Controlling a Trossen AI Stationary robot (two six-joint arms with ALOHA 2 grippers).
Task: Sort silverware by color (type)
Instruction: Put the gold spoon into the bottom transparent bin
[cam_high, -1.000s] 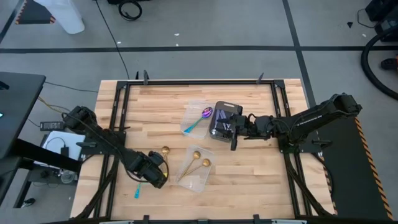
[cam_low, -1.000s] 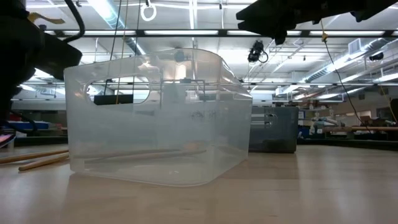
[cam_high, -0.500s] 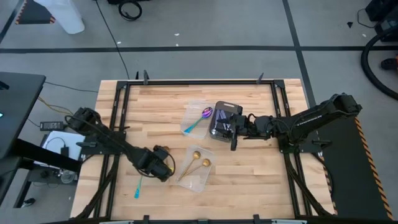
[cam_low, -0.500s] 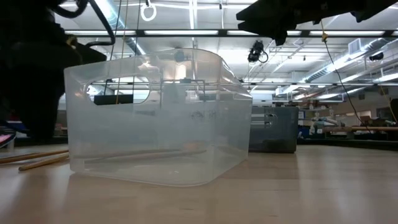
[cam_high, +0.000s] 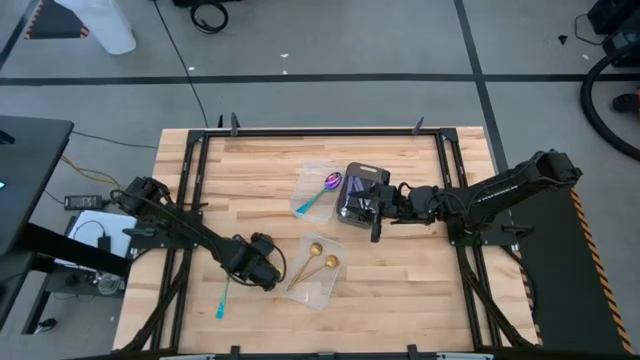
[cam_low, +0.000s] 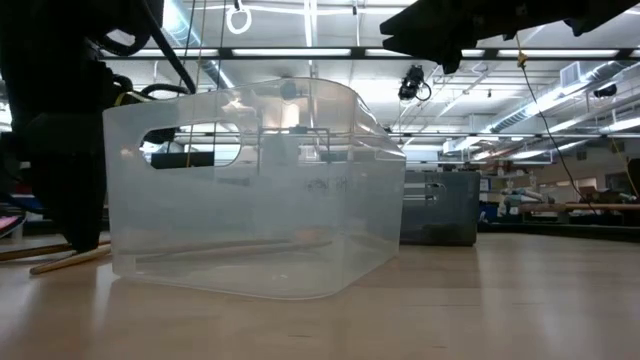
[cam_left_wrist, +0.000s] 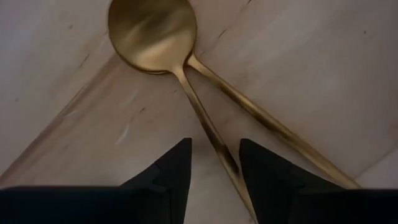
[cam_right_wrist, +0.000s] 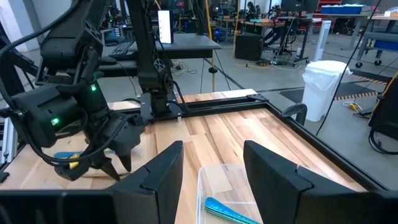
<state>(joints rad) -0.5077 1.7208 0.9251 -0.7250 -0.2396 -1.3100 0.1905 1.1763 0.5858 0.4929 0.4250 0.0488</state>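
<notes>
My left gripper (cam_high: 260, 266) is open and points down at the table near its near-left part. In the left wrist view its fingertips (cam_left_wrist: 216, 144) stand on either side of a gold spoon's handle (cam_left_wrist: 208, 127); the bowl (cam_left_wrist: 152, 32) lies flat on the wood. A second gold spoon's handle (cam_left_wrist: 273, 127) fans out close to the same bowl. A teal-handled spoon (cam_high: 221, 301) lies on the table near the left arm. A purple-blue spoon (cam_high: 322, 195) lies in one clear tray, two gold spoons (cam_high: 320, 262) in another. My right gripper (cam_high: 378, 212) is open high above the dark grey tray (cam_high: 360, 192).
The clear tray with the gold spoons (cam_high: 312, 290) sits just right of my left gripper and fills the low view (cam_low: 250, 180). The other clear tray (cam_right_wrist: 217, 177) lies ahead of my right gripper (cam_right_wrist: 211, 158). A black frame (cam_high: 320, 131) borders the table.
My left gripper has moved toward the table's far and right edges, from beside the teal-handled spoon to over the gold spoons on the wood, which it now covers in the high view. My right arm has kept still.
</notes>
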